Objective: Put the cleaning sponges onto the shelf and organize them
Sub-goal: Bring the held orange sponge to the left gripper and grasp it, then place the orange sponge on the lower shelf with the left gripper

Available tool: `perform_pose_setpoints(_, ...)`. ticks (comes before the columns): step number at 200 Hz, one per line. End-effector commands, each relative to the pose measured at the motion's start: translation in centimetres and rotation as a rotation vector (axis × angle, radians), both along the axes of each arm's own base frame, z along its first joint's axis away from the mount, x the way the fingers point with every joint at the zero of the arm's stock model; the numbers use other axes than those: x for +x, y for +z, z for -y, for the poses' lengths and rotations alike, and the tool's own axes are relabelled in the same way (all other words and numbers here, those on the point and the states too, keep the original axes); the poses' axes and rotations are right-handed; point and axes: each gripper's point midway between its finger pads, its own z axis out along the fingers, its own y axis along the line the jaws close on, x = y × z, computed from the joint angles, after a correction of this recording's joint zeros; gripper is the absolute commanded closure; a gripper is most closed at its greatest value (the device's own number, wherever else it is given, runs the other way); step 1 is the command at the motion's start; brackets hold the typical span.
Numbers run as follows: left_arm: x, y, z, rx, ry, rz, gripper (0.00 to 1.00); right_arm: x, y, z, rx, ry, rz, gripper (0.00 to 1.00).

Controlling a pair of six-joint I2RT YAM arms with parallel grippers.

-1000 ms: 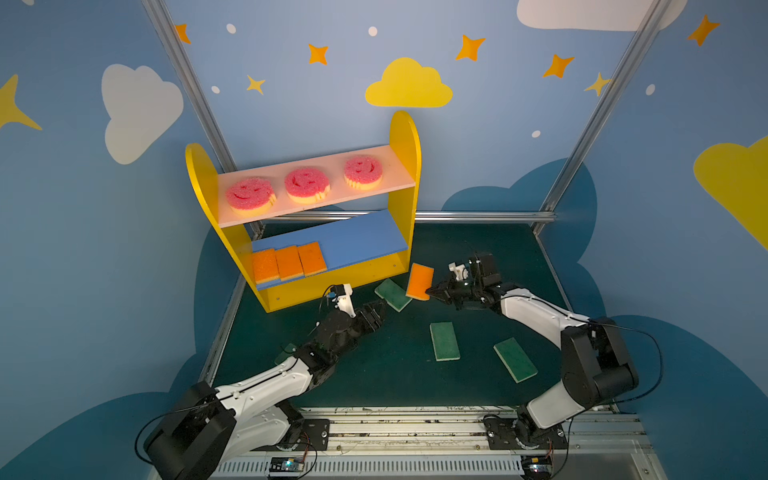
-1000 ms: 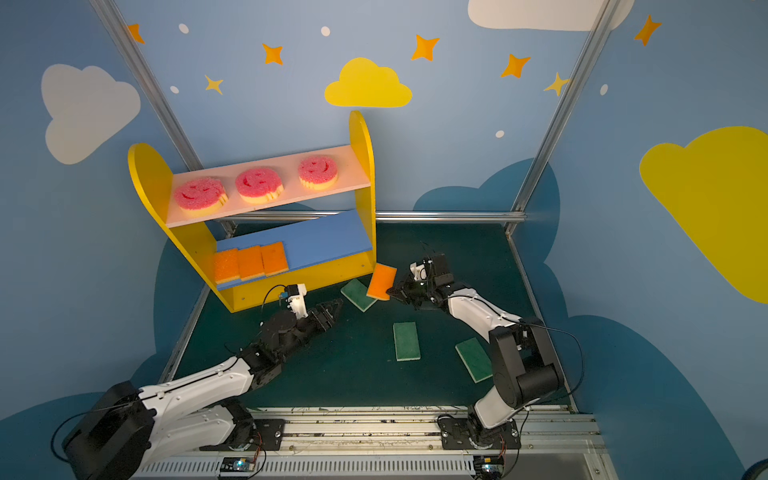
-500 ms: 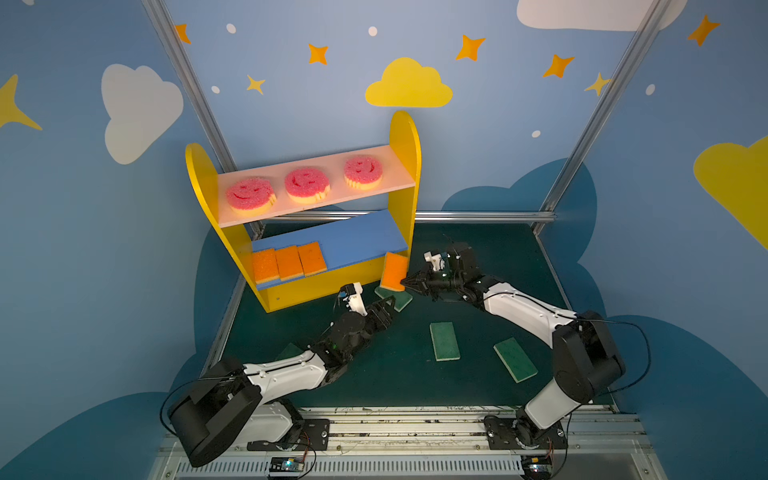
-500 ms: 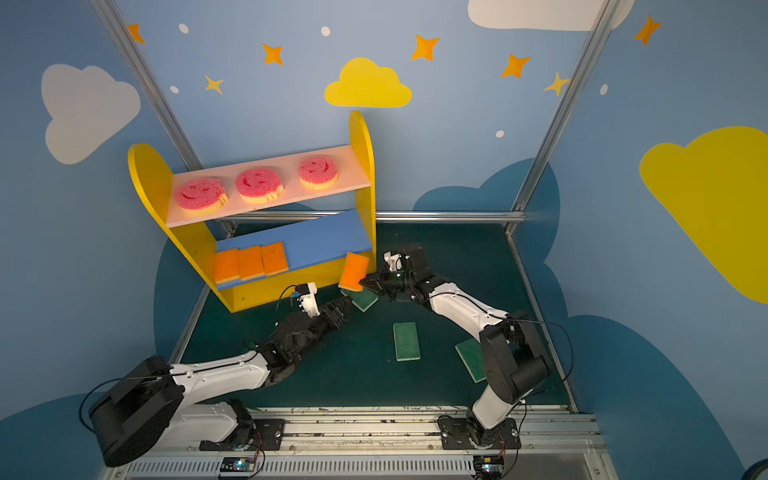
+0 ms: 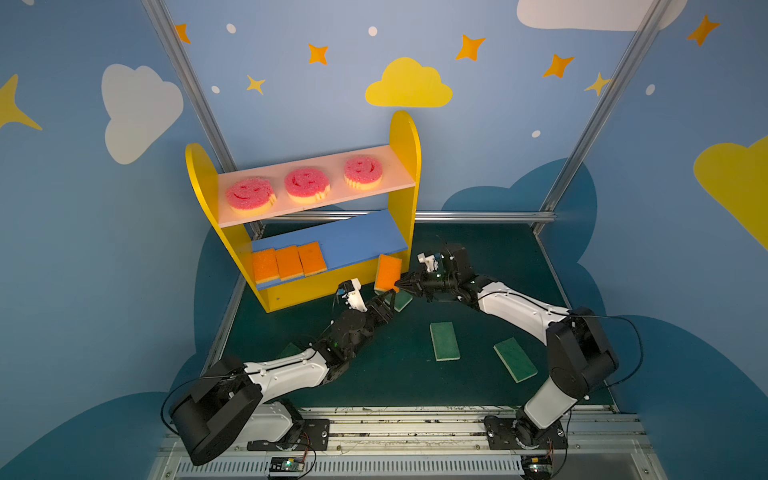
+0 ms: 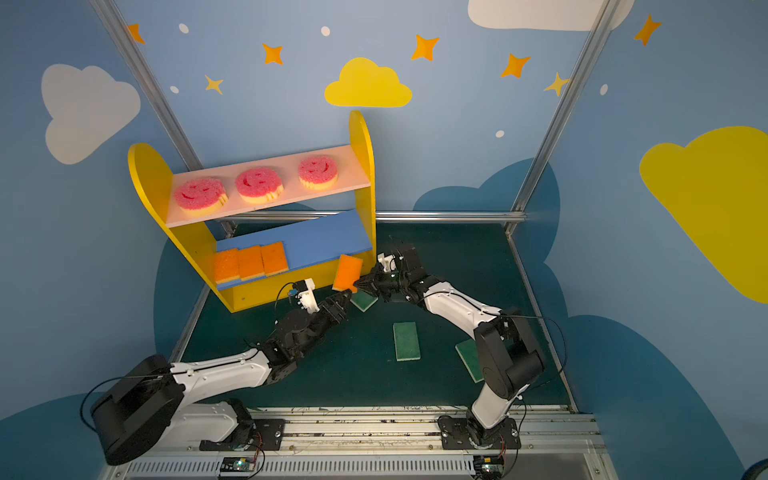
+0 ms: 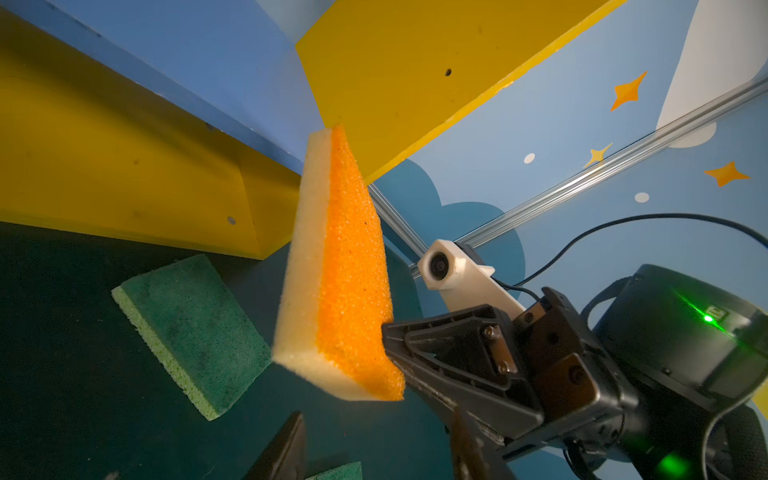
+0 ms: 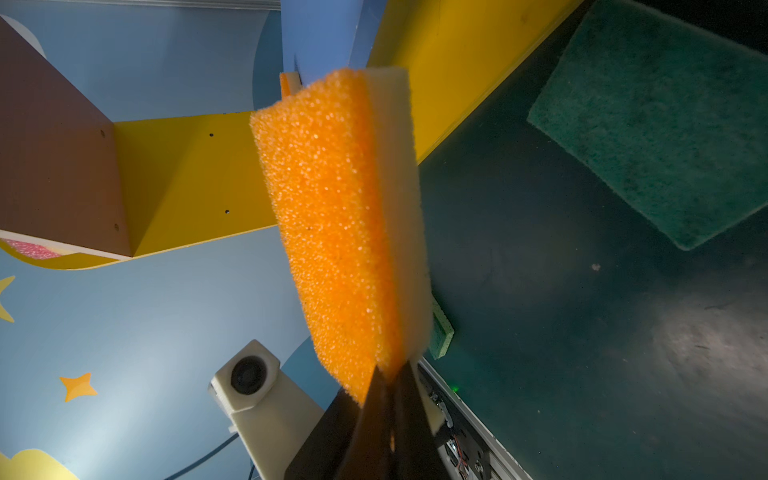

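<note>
— Top views?
— The right gripper clamps the orange sponge by its bottom end; sponge upright at the lower board's right front corner.
— Left wrist?
— The left gripper: half-open, empty, just beneath.
— Right wrist?
— Its top maybe touches the shelf.

Three sponges lie on the shelf's upper board.

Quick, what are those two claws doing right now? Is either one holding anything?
The left gripper is open and holds nothing.
The right gripper is shut on the orange sponge.
</note>
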Motion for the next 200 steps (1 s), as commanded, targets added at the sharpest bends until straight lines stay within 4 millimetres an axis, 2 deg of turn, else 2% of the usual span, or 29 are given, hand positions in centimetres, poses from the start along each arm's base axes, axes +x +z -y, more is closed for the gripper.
perform_pose_setpoints(1, 0.6, 0.7, 0.1, -0.013, 0.027, 0.005, 0.45, 0.0, 1.6, -0.7, 0.041, 0.020, 0.035, 1.00)
perform_pose_setpoints(49, 1.1, 0.8, -0.1, -0.018, 0.048, 0.005, 0.52, -0.5, 2.1, -1.1, 0.053, 0.034, 0.043, 1.00)
perform_pose_setpoints(95, 1.7, 0.1, -1.2, -0.035, 0.082, -0.019, 0.58, -0.8, 2.2, -1.2, 0.054, 0.045, 0.043, 1.00)
perform_pose_setpoints(119, 1.9, 0.1, -1.6, -0.044, 0.089, -0.020, 0.68, -0.9, 2.1, -1.3, 0.055, 0.049, 0.042, 1.00)
perform_pose_setpoints(165, 2.4, 0.1, -2.0, -0.063, 0.094, -0.032, 0.97, -1.0, 2.0, -1.6, 0.063, 0.060, 0.046, 1.00)
perform_pose_setpoints(172, 2.4, 0.1, -2.0, -0.067, 0.096, -0.033, 0.97, -1.0, 2.1, -1.6, 0.063, 0.061, 0.051, 1.00)
perform_pose_setpoints(183, 2.5, 0.1, -2.2, -0.073, 0.100, -0.035, 0.97, -1.0, 2.1, -1.6, 0.061, 0.065, 0.056, 0.91)
perform_pose_setpoints(200, 2.6, 0.1, -2.7, -0.084, 0.115, -0.042, 0.97, -0.9, 2.0, -1.4, 0.047, 0.070, 0.063, 0.69)
